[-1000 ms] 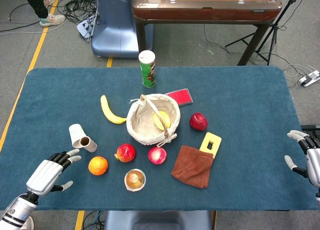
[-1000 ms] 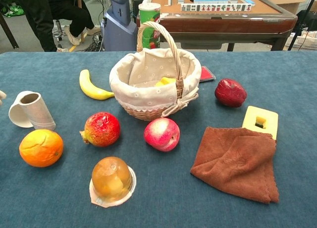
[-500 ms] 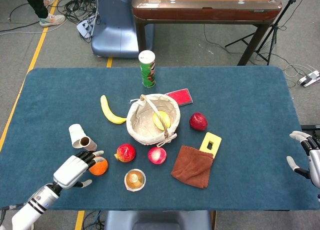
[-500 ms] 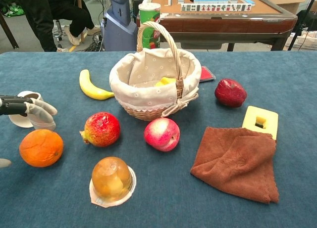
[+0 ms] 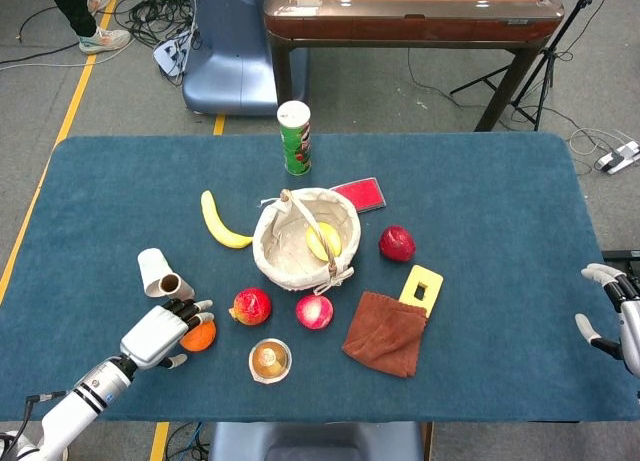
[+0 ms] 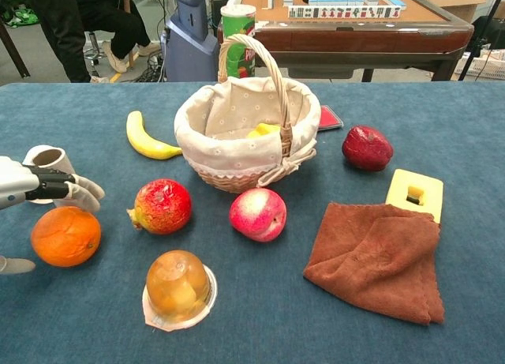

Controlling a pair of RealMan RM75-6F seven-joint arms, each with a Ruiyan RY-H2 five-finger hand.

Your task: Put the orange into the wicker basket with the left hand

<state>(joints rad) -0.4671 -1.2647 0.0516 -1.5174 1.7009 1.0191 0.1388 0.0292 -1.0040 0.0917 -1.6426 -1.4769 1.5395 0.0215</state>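
The orange (image 5: 200, 335) (image 6: 65, 235) lies on the blue table near the front left. My left hand (image 5: 160, 331) (image 6: 35, 186) hovers over it with fingers spread, the thumb low on its left side and the other fingers above it; it holds nothing. The wicker basket (image 5: 287, 264) (image 6: 237, 167), lined with white cloth and holding a yellow fruit (image 5: 323, 241), stands at mid-table, right of and beyond the orange. My right hand (image 5: 618, 316) hangs open at the table's right edge, seen only in the head view.
A white paper roll lies behind the orange. A pomegranate (image 6: 162, 206), a jelly cup (image 6: 178, 287), a peach (image 6: 258, 214), a brown cloth (image 6: 383, 257), a banana (image 6: 146, 139), a red apple (image 6: 367, 148) and a chip can (image 5: 295, 137) surround the basket.
My left hand has swept in from the front left corner, rightward and forward, and now hangs over the orange. The right hand has barely shifted.
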